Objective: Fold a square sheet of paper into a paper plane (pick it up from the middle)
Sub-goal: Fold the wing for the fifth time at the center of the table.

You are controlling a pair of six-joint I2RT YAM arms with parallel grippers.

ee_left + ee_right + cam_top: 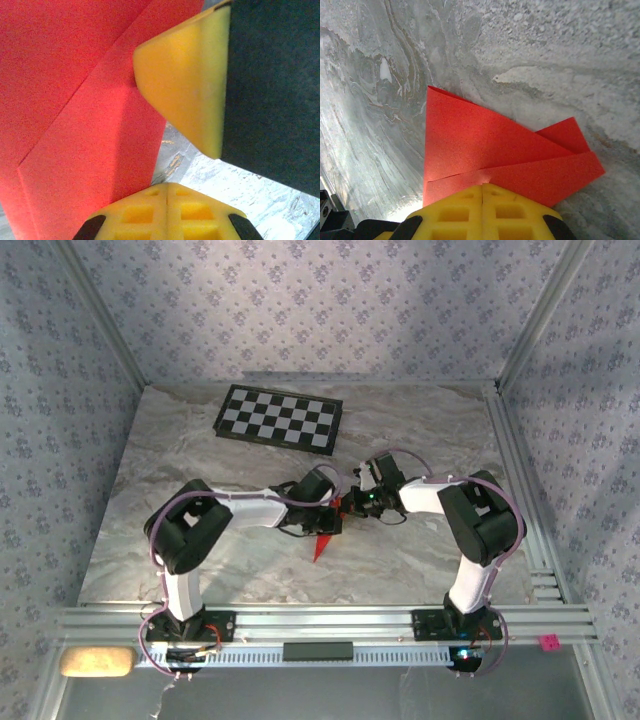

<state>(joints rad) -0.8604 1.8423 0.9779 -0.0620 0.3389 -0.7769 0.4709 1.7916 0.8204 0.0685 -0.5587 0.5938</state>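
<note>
The square sheet of paper (322, 542) is bright red and folded into a creased, pointed shape lying flat on the table, its tip toward the arm bases. Both grippers meet over its far end. My left gripper (167, 186) is shut, most likely with paper between its yellow fingertips, which sit at the right edge of the red paper (75, 115). The right gripper's yellow finger (187, 80) pokes in from the upper right of that view. My right gripper (482, 187) is also shut, tips down on the overlapping folds of the paper (485, 140). Seen from above, the left gripper (334, 510) and right gripper (357, 502) almost touch.
A black-and-white checkerboard (279, 418) lies at the back of the marble table (430, 560). Aluminium rails (520, 470) run along the right side and front edge. A tan sponge-like pad (97, 662) sits off the table at the near left.
</note>
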